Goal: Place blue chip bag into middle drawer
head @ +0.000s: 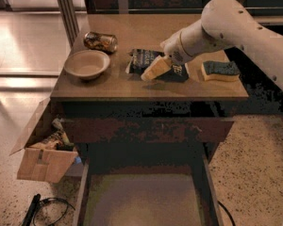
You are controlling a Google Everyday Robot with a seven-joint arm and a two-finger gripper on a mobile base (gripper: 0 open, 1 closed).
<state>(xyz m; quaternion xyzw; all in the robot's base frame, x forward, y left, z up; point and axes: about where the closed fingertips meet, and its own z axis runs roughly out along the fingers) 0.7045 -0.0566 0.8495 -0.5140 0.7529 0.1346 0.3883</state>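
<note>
The blue chip bag (144, 60) lies flat on the wooden table top (132, 32), near its middle. My gripper (153, 70) hangs on the white arm (226, 22) that reaches in from the right. It is low over the bag's front half and covers part of it. The middle drawer (141, 199) is pulled open below the table's front edge. Its pale tan floor is bare.
A tan bowl (87, 64) and a tipped can (100, 41) sit left of the bag. A yellow sponge with a blue-green top (220, 70) lies to the right. An open cardboard box (45, 157) and a cable (42, 205) are on the floor at the left.
</note>
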